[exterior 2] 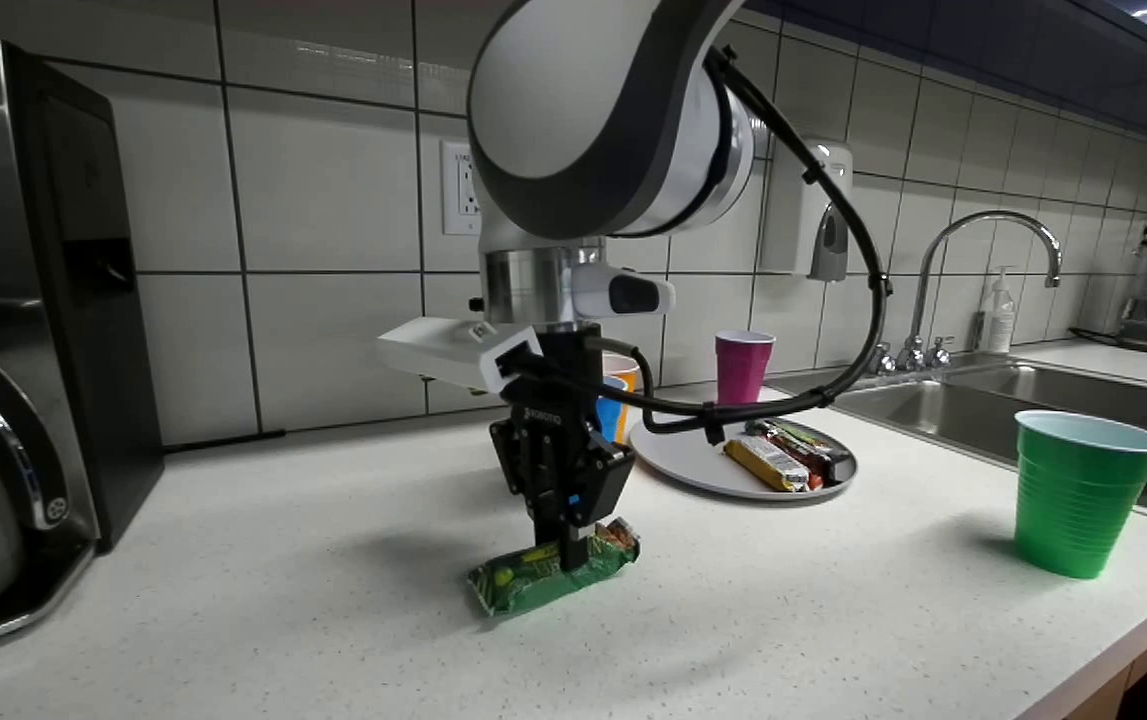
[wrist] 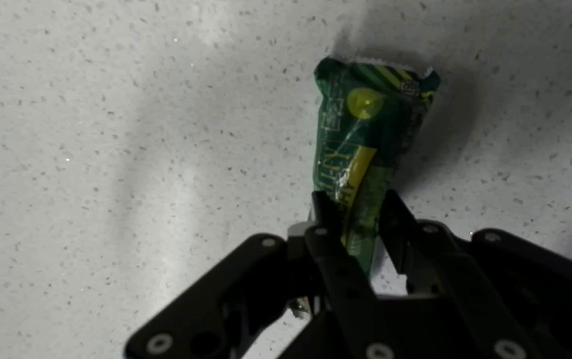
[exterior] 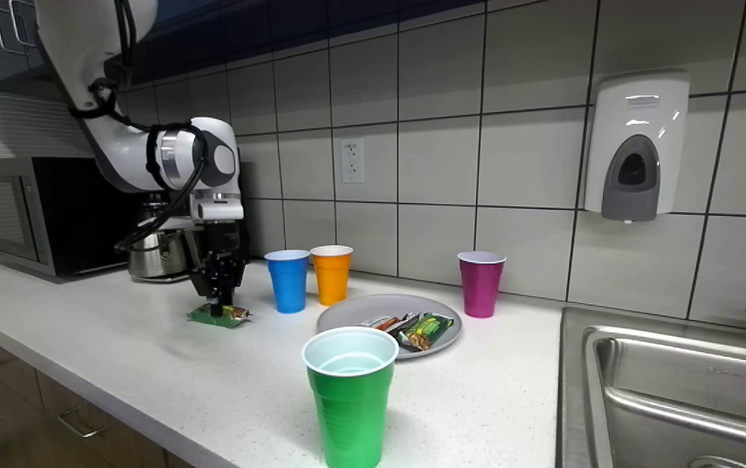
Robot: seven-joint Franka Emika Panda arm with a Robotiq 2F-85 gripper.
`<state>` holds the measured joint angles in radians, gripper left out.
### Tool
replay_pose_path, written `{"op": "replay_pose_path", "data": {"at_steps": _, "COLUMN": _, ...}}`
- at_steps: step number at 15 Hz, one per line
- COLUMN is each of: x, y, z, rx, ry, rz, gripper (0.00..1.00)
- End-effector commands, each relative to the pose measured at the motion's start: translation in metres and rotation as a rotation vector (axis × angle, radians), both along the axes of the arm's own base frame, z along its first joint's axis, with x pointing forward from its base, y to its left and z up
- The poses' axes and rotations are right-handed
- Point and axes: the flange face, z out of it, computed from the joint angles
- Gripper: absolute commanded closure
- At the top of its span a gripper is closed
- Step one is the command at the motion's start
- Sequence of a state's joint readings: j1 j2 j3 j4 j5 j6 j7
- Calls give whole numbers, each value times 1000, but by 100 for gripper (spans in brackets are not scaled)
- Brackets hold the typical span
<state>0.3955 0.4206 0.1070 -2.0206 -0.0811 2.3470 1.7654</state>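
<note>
Two black fingers [wrist: 324, 214] of the gripper [wrist: 355, 197] are pressed against the long sides of a green wrapped bar [wrist: 365, 114], which is pinched between them, so that the jaws are held narrow. In the wrist view the bar is seen right of centre, its crimped end pointed toward the top of the frame and its lower part partly covered by the gripper. In both exterior views it is shown at the surface of the speckled white countertop [exterior: 151, 364]; whether it is lifted at all cannot be told. The gripper is pointed downward, and it is carried by a white arm [exterior: 171, 156] that is seen at the upper left in an exterior view. In that same frame a grey plate [exterior: 359, 309] is placed near the centre, with several wrapped bars [exterior: 428, 330] laid on it. A blue cup [exterior: 289, 283] and an orange cup [exterior: 332, 279] are stood close together at the plate's upper left, a magenta cup [exterior: 480, 286] is stood at its right, and a green cup [exterior: 353, 416] is set at the bottom centre; all four are kept upright. A steel sink [exterior: 574, 403] is let into the countertop at the lower right, below a soap dispenser [exterior: 639, 149] mounted on the tiled wall [exterior: 438, 169]. A microwave [exterior: 80, 208] is placed at the left, beside a metal carafe [exterior: 151, 263].
</note>
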Motion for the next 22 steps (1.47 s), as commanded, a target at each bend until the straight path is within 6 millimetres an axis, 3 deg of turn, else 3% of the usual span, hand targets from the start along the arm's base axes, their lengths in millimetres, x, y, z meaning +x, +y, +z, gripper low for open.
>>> {"op": "replay_pose_path", "data": {"at_steps": 1, "x": -1, "y": 4, "z": 15, "rx": -21, "ry": -38, "rz": -12, "gripper": 96}}
{"op": "replay_pose_path", "data": {"at_steps": 8, "x": -8, "y": 8, "z": 31, "rx": -25, "ry": -73, "rz": 1, "gripper": 98}}
{"op": "replay_pose_path", "data": {"at_steps": 17, "x": -7, "y": 9, "z": 24, "rx": -22, "ry": -49, "rz": 7, "gripper": 99}}
{"op": "replay_pose_path", "data": {"at_steps": 18, "x": -7, "y": 9, "z": 23, "rx": -21, "ry": -47, "rz": 7, "gripper": 71}}
{"op": "replay_pose_path", "data": {"at_steps": 20, "x": -7, "y": 8, "z": 22, "rx": -22, "ry": -45, "rz": 6, "gripper": 70}}
{"op": "replay_pose_path", "data": {"at_steps": 22, "x": -7, "y": 8, "z": 21, "rx": -22, "ry": -41, "rz": 5, "gripper": 58}}
